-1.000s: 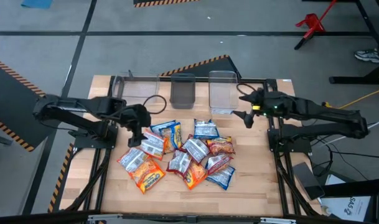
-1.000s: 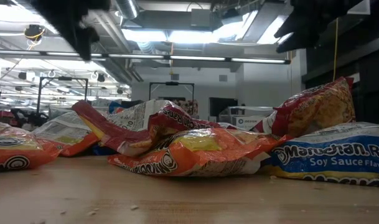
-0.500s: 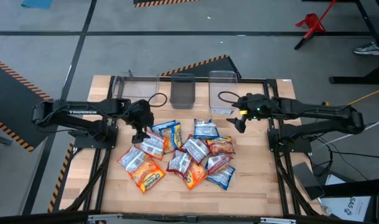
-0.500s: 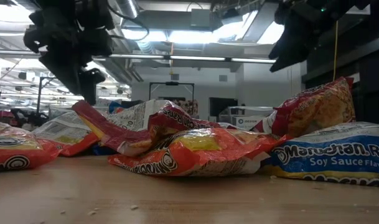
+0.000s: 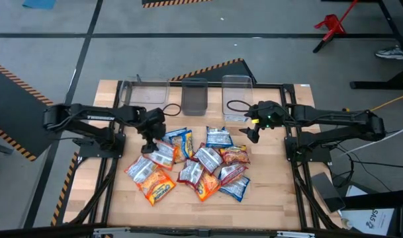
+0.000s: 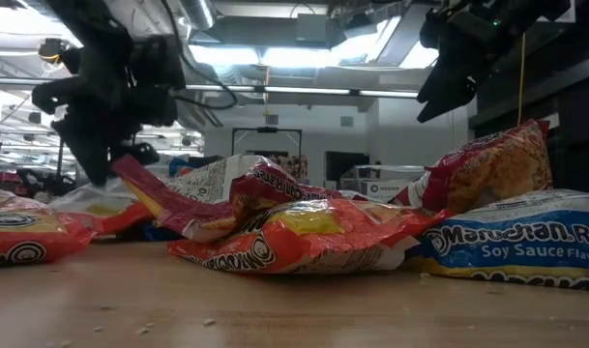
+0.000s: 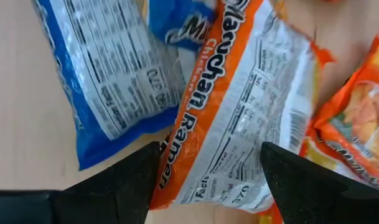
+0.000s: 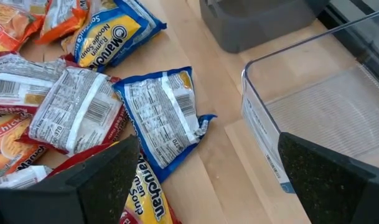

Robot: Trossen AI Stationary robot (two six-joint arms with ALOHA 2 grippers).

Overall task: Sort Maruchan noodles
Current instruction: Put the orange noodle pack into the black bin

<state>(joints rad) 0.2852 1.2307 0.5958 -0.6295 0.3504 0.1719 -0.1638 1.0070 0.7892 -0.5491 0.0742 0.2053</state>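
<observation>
Overhead, the Maruchan noodles [image 5: 191,162] lie piled mid-table [image 5: 267,198]. The left gripper [image 5: 150,140], fingers wide apart, hovers over an orange packet [image 7: 239,118] at the pile's left edge. The right gripper [image 5: 249,133], also wide, hangs near the clear bin [image 5: 236,97].

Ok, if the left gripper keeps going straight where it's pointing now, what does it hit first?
Most likely the orange packet lying label-down: the left gripper, jaws open, straddles its edge in the wrist view. A blue packet lies just beside it. How far above it the gripper stands is unclear.
</observation>
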